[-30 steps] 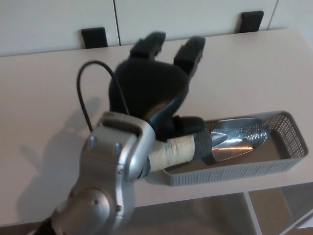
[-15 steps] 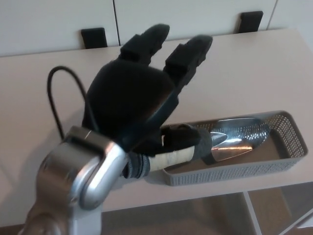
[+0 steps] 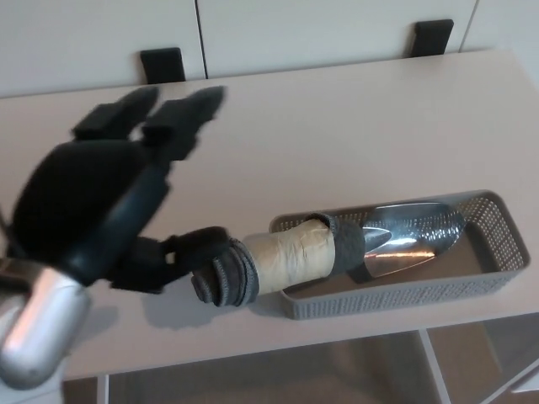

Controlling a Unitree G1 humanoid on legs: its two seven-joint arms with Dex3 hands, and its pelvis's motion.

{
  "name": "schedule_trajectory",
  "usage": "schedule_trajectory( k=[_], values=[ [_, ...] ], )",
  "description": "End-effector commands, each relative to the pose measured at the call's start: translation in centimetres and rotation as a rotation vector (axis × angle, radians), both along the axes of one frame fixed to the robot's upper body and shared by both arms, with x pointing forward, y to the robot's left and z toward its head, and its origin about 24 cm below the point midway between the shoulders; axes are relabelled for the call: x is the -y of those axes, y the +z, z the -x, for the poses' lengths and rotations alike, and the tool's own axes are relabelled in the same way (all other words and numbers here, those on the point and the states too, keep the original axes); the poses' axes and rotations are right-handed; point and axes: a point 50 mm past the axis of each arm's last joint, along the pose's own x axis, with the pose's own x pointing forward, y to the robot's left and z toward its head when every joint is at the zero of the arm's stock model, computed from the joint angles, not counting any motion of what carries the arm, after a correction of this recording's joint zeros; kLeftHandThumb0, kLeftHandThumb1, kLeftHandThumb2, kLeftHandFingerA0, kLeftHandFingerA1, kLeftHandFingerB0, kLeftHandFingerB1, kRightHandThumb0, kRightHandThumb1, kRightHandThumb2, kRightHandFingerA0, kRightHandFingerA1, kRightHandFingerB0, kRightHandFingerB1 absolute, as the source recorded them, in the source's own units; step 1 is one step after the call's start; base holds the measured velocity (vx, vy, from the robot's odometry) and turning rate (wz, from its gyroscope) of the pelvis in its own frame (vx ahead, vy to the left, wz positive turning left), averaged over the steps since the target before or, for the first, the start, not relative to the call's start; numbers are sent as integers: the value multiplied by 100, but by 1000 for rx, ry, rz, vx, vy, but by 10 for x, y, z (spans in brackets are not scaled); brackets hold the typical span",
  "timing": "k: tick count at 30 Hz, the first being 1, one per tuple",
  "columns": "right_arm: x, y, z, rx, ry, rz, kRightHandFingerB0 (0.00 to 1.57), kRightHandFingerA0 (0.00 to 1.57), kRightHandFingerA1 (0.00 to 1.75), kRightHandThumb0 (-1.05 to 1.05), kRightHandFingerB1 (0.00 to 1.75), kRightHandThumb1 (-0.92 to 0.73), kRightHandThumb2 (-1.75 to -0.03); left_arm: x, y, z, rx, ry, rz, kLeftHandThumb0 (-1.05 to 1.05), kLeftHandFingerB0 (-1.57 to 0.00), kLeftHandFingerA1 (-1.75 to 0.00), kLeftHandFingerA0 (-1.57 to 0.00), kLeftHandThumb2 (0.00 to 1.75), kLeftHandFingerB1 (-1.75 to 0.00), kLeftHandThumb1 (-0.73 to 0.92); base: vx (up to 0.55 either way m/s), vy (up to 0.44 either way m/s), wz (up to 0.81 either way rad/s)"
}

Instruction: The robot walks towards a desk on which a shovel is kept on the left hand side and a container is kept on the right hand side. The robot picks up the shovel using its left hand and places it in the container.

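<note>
- Pale cabinet fronts [image 3: 278, 34] run behind the light bench [image 3: 354, 126], with two black brackets [image 3: 162, 64] at the wall line, one near eleven o'clock and one near one o'clock.
- At nine o'clock the left hand [image 3: 101, 202] hangs over the bench with its two thick fingers [image 3: 181, 118] spread and pointing up-frame, holding nothing; the thumb lies just beside the butt of the shovel [image 3: 337, 248], and contact cannot be judged from this angle.
- I judge the hand is apart because the drop is done: the tool already rests on its own.
- From centre toward four o'clock, the shovel lies with its shiny blade on the floor of the grey mesh container [image 3: 488, 278], tip toward three o'clock.
- Its wrapped handle sticks out over the container's left end, probably because the tool is longer than the tray.
- Hidden: the left hand's palm faces away, and the wrist is cut off at the lower left corner.
- No right hand shows anywhere.
</note>
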Motion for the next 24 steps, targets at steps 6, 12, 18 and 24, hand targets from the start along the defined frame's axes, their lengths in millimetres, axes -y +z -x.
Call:
schedule_trajectory(
  k=[6, 12, 18, 24],
  values=[
    [16, -4, 8, -74, 2, 71, 44, 68, 58, -40, 51, -50, -70, -149, 23, 131, -153, -224, 607, -105, -14, -31, -4, 108, -6, 65, 0, 0, 0],
    [18, -5, 8, -45, -27, 66, 47, 76, 50, -34, 44, -58, -57, -174, 6, 149, -509, -379, 729, -99, -8, -42, -7, 63, -31, 77, 0, 0, 0],
    [19, -4, 8, -21, -45, 57, 47, 76, 50, -34, 45, -59, -57, -165, -7, 155, -743, -527, 715, -101, -17, -41, -18, 65, -31, 81, 0, 0, 0],
    [20, -5, 6, -19, -59, 61, 48, 77, 50, -34, 45, -59, -57, -160, -19, 158, -922, -533, 739, -90, -15, -58, -40, 109, -40, 62, 0, 0, 0]
  ],
)
